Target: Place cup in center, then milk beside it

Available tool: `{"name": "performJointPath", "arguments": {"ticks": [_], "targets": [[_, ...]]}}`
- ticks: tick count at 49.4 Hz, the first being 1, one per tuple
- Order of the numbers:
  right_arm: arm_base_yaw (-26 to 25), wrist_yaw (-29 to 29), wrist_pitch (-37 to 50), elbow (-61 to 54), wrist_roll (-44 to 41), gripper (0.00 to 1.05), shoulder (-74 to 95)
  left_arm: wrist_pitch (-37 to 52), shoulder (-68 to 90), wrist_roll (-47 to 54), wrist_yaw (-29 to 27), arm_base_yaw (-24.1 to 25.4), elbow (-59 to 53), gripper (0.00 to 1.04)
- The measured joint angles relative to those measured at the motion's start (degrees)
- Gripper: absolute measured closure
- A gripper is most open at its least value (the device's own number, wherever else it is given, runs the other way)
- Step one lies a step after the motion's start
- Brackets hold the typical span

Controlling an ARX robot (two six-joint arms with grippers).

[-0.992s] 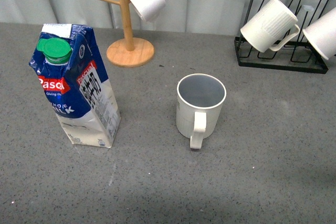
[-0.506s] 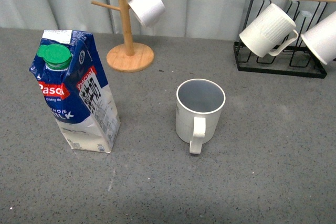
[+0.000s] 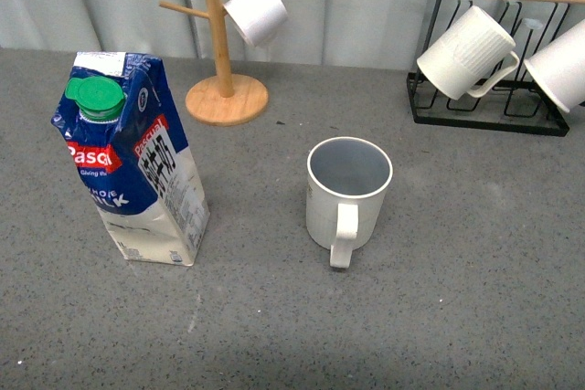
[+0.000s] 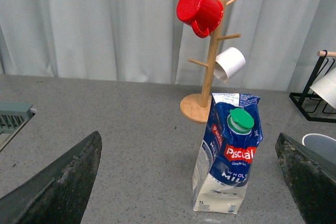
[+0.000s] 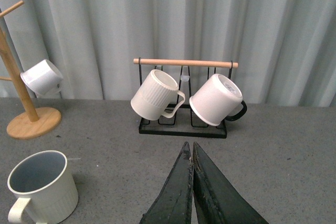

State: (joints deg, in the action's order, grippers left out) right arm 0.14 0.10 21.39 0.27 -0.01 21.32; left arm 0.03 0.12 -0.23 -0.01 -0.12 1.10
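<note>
Two tools, and neither holds anything: the left tool [image 4: 187,137] has its fingers spread wide, with the milk carton [image 4: 227,156] standing beyond the gap, and the right tool [image 5: 191,146] has its fingers pressed together on nothing. The cup [image 3: 348,192] stands upright about mid-counter [image 3: 457,317], handle toward the robot, and its grey-blue inside is empty. The milk carton stands to the cup's left, near but not touching, with its green cap [image 3: 95,98] on. I judge the cup step done and the milk likely placed too; at most the milk carton could go a little closer
</note>
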Motion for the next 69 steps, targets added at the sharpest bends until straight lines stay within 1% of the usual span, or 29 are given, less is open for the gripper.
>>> {"name": "performJointPath", "arguments": {"ticks": [13, 32, 37, 42, 44, 46, 51, 53, 58, 64, 65, 67, 69], "targets": [[0.0, 0.0, -6.34, 0.0, 0.0, 1.04, -6.47, 0.0, 0.0, 0.0, 0.0, 0.0, 0.0, 0.07], [0.0, -0.02, -11.26, 0.0, 0.0, 1.04, -11.41, 0.0, 0.0, 0.0, 0.0, 0.0, 0.0, 0.07], [0.0, -0.15, -20.83, 0.04, 0.0, 1.04, -19.3, 0.0, 0.0, 0.0, -0.04, 0.0, 0.0, 0.07], [0.0, -0.17, -21.27, 0.02, 0.0, 1.04, -21.03, 0.0, 0.0, 0.0, 0.0, 0.0, 0.0, 0.07], [0.0, -0.17, -21.29, 0.02, -0.02, 0.97, -21.03, 0.0, 0.0, 0.0, 0.0, 0.0, 0.0, 0.07], [0.0, -0.17, -21.31, 0.02, -0.02, 0.87, -21.03, 0.0, 0.0, -0.02, 0.0, 0.0, 0.0, 0.07], [0.0, -0.17, -21.31, 0.04, -0.02, 0.66, -21.07, 0.0, 0.0, 0.0, 0.0, 0.0, 0.0, 0.07], [0.0, -0.17, -21.31, 0.02, -0.02, 0.55, -21.07, 0.0, 0.0, 0.0, 0.0, 0.0, 0.0, 0.07], [0.0, -0.17, -21.31, 0.02, -0.02, 0.37, -21.07, 0.0, 0.0, 0.0, 0.0, 0.0, 0.0, 0.07], [0.0, -0.17, -21.31, 0.04, -0.02, 0.09, -21.07, 0.0, 0.0, 0.0, 0.0, 0.0, 0.0, 0.07], [0.0, -0.17, -21.31, 0.02, 0.04, 0.07, -21.07, 0.0, 0.0, 0.0, 0.0, 0.0, 0.0, 0.07], [0.0, -0.17, -21.31, 0.04, 0.0, 0.1, -21.07, 0.0, 0.0, 0.0, 0.0, 0.0, 0.0, 0.07], [0.0, -0.17, -21.31, 0.02, 0.0, 0.1, -21.07, 0.0, 0.0, 0.0, 0.0, 0.0, 0.0, 0.07]]}}
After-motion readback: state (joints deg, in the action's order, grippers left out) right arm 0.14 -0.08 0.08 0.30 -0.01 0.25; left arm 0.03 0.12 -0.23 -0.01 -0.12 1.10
